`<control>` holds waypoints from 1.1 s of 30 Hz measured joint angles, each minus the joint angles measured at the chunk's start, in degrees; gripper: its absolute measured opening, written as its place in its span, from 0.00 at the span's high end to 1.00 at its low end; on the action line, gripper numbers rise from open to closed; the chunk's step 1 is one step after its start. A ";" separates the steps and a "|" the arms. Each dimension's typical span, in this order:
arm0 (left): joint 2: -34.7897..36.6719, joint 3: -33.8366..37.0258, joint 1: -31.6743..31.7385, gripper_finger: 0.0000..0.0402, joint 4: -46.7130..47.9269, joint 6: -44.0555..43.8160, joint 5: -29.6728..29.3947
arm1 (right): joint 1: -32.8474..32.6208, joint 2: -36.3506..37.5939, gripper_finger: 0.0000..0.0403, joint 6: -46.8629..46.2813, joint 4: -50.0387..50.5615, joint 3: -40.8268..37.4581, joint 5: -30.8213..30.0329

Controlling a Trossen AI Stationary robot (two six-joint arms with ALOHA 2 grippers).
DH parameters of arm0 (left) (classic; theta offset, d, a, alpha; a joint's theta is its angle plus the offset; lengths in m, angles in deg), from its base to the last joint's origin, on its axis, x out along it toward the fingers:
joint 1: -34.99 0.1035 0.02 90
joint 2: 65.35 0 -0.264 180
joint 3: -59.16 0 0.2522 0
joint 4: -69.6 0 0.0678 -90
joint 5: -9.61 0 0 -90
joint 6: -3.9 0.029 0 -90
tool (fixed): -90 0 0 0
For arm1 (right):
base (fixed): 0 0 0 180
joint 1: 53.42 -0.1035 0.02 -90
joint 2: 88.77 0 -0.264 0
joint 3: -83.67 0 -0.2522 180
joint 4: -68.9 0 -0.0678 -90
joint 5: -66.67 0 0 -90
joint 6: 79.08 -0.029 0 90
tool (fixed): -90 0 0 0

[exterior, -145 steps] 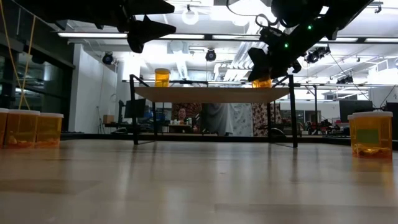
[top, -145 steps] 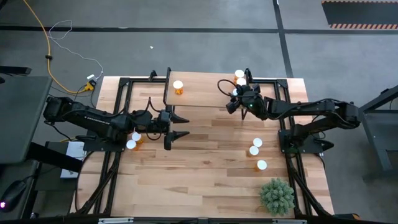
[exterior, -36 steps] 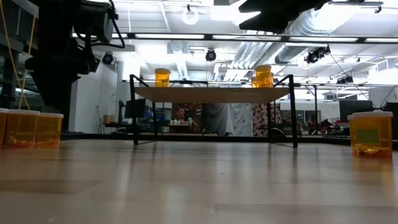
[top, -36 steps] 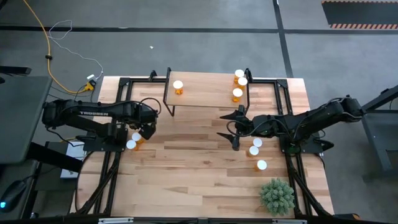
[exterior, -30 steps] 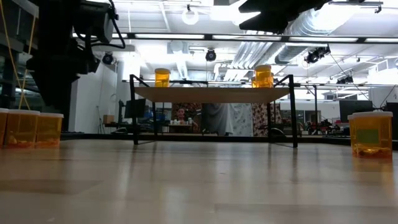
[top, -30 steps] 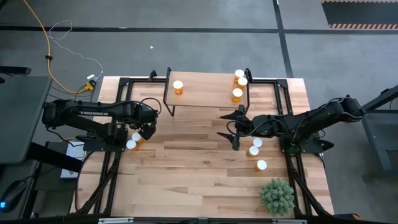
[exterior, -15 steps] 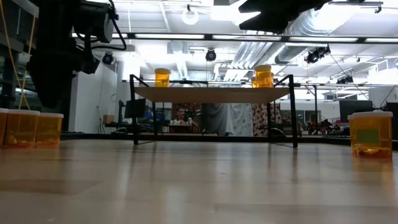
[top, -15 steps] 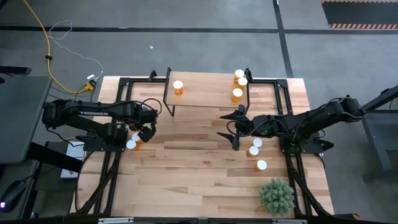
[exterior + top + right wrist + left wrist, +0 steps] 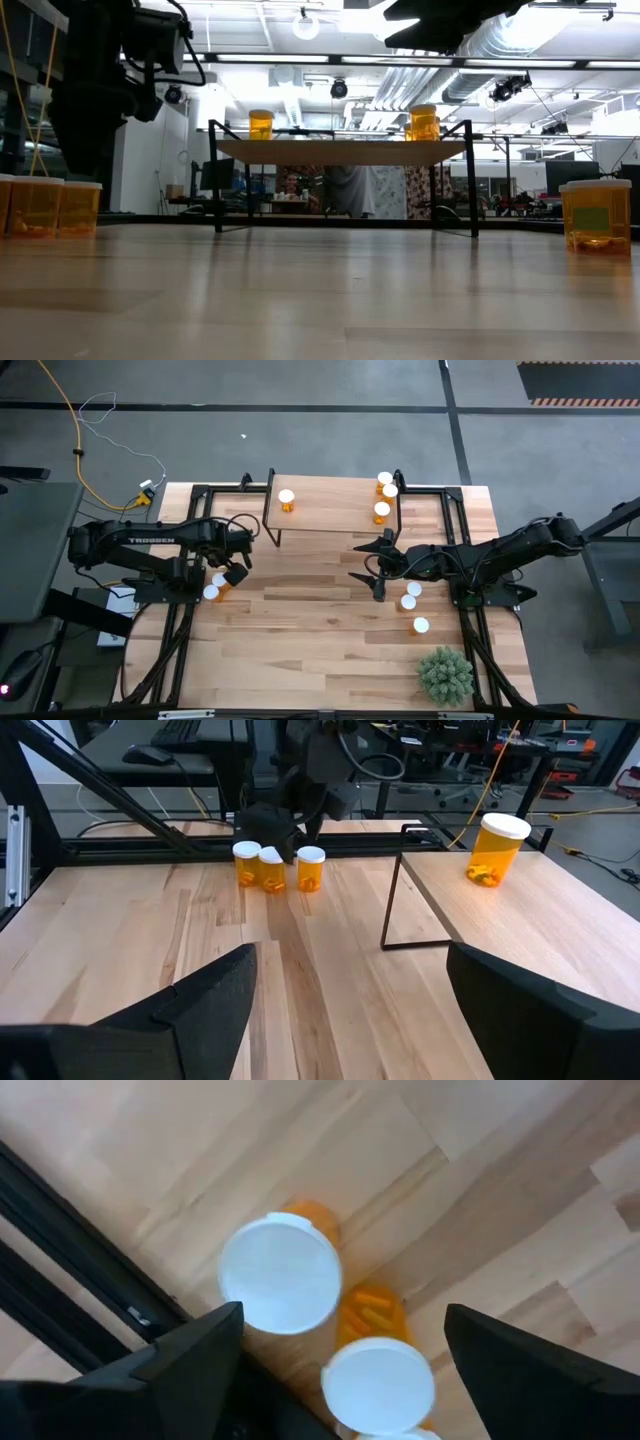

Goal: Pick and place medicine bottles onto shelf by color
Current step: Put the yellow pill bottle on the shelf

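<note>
High view: ten medicine bottles, two end effectors, both wide open and empty.
Four bottles stand on the shelf (image 9: 330, 510); three cluster under the left end effector (image 9: 236, 558), one partly hidden there but clear in the right wrist view; three sit just beside the right end effector (image 9: 372, 568) on the table (image 9: 300, 630).
</note>
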 joint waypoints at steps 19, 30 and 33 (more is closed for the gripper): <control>-0.15 -0.04 8.50 0.16 -0.79 -1.09 -3.57 | 0.02 0.01 0.21 -0.16 0.07 0.00 0.29; -3.82 2.49 13.07 0.17 -6.22 2.77 3.54 | 0.02 0.02 0.21 0.08 0.05 0.00 0.15; -5.68 3.35 13.09 0.17 -6.76 4.85 2.26 | 0.02 0.02 0.21 0.08 0.05 0.00 0.15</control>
